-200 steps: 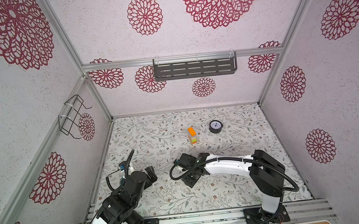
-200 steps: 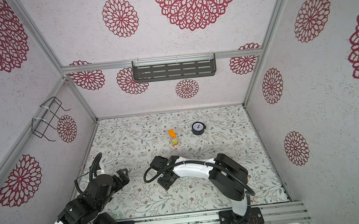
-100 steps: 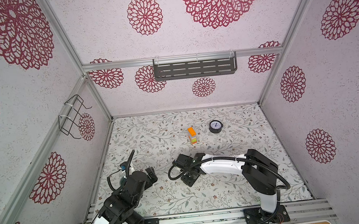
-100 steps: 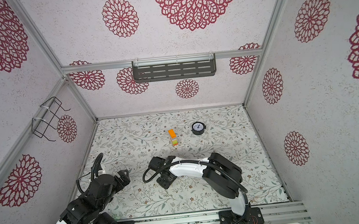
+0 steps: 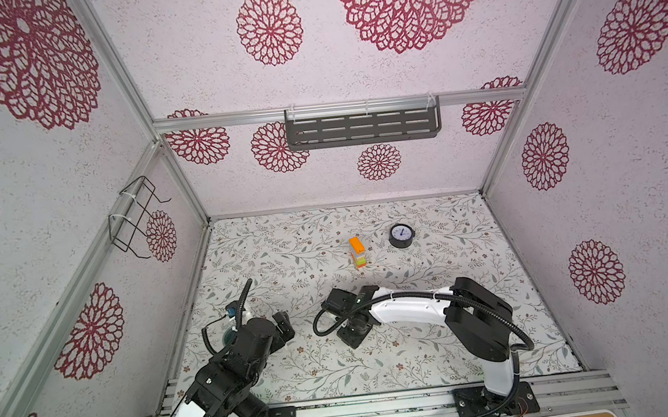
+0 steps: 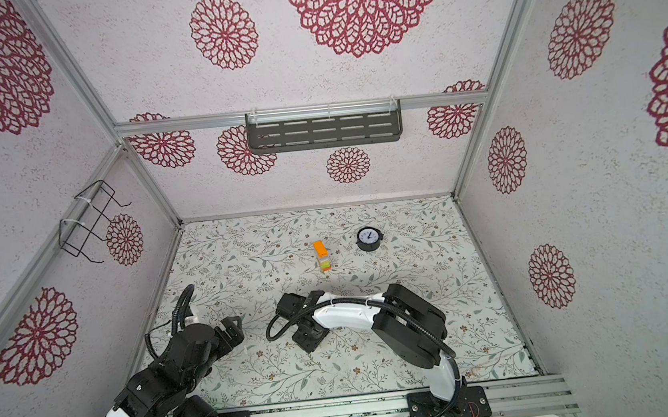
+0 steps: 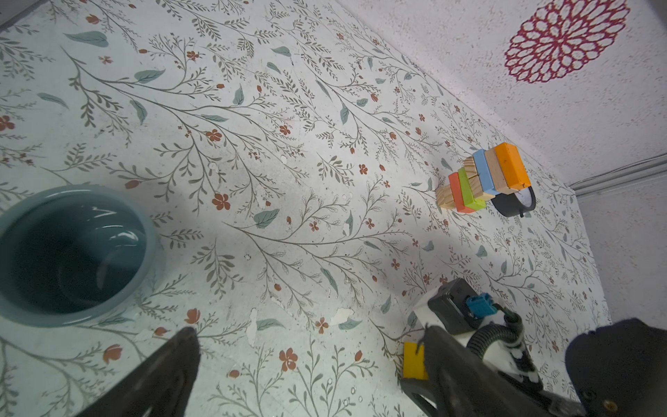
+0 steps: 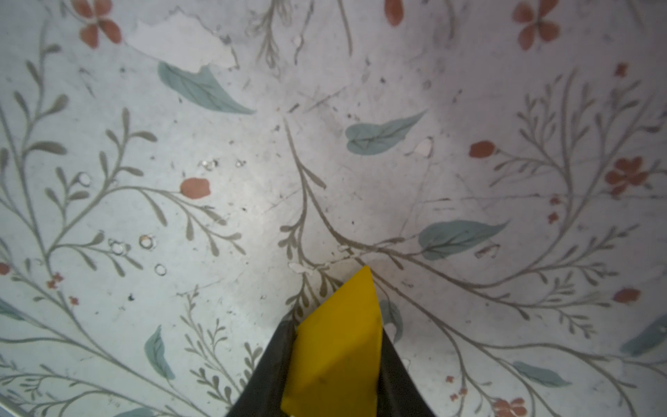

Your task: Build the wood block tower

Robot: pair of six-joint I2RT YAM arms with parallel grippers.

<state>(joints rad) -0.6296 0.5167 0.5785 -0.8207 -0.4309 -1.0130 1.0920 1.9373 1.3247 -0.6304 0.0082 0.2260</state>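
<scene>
A narrow tower [image 5: 357, 253] of small painted wooden blocks stands upright toward the far middle of the table [image 5: 421, 355], just beside a round black clock [image 5: 401, 235] with a white face. In the left wrist view the tower [image 7: 483, 180] shows its layers: a bare grained wood block at the base, then flat orange-red and green bricks, another grained cube, a blue brick, a tan brick and an orange brick on top. Well apart from it, nearer the front, the right gripper [image 8: 335, 325] points down at the table, its two black fingers pressed against the sides of a smooth yellow wedge [image 8: 339, 353] whose pointed end sticks out beyond them. Whether the wedge touches the table cannot be told. The left gripper [image 5: 284, 325] hangs low at the front left, jaws spread wide and holding nothing, beside a glossy blue-grey round cup [image 7: 72, 252]. The table is covered in pale matte sheet printed with leafy twigs and small red flowers, scuffed and chipped in spots.
</scene>
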